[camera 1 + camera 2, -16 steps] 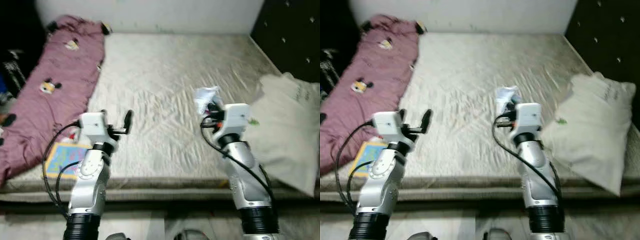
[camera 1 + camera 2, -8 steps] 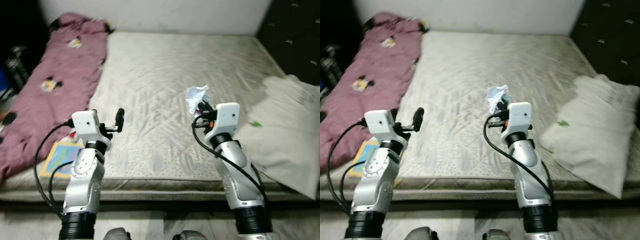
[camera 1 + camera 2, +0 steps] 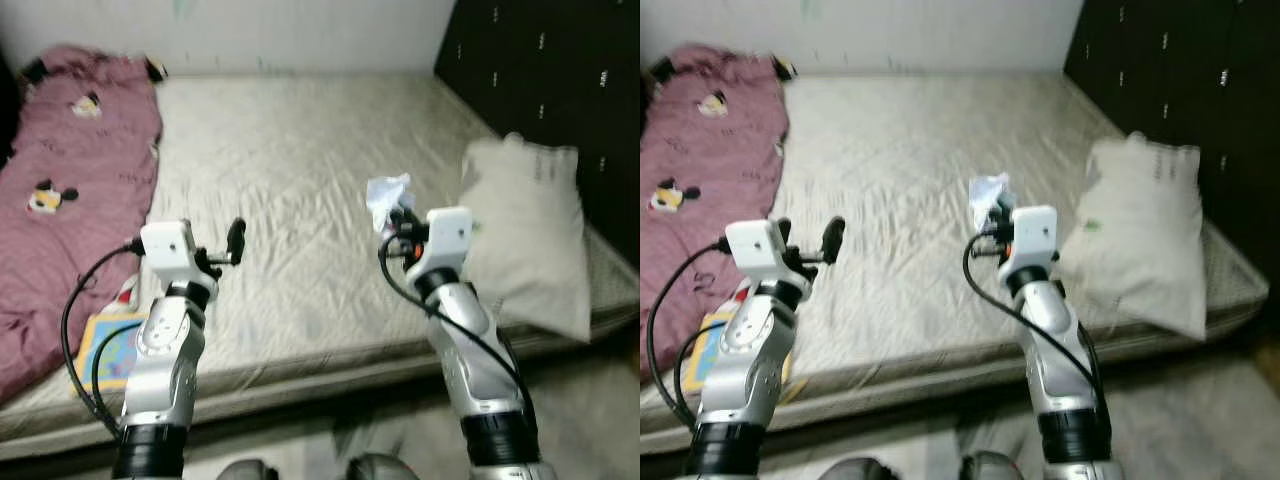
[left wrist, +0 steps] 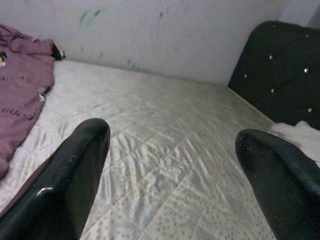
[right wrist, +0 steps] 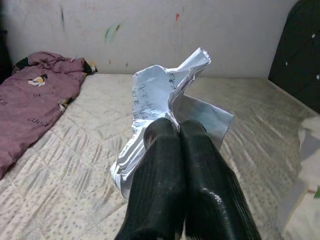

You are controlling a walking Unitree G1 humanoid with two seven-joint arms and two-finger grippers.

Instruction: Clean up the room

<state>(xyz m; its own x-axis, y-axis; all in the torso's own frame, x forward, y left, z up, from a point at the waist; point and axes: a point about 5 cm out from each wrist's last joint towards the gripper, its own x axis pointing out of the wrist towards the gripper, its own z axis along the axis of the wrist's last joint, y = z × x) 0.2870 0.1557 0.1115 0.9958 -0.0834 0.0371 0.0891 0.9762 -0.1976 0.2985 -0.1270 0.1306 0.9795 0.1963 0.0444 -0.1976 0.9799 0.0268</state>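
Across the whole front of the robot lies a big bed with a pale, crinkly cover, and a dark padded headboard stands along its right side. On the left part of the bed lies a long pink blanket with little cartoon faces on it. On the right part lies a white pillow, close to the headboard. Near the front left edge of the bed sits a small colourful book, partly hidden behind the left arm. Smallest of all is the crumpled paper, the bit of rubbish to tidy away. It is up in the air above the bed, not lying on it. The right gripper has its two black fingers pressed tight together on the bottom of the paper, pinching it. The left gripper holds nothing, and its fingers are spread wide apart over the bed. The job right now looks like carrying the paper off to a bin. To do it well, the right gripper should keep squeezing, because the paper is light and held only by one edge, so it could slip out. The arm should stay steady and not bump the pillow. No bin can be seen yet.
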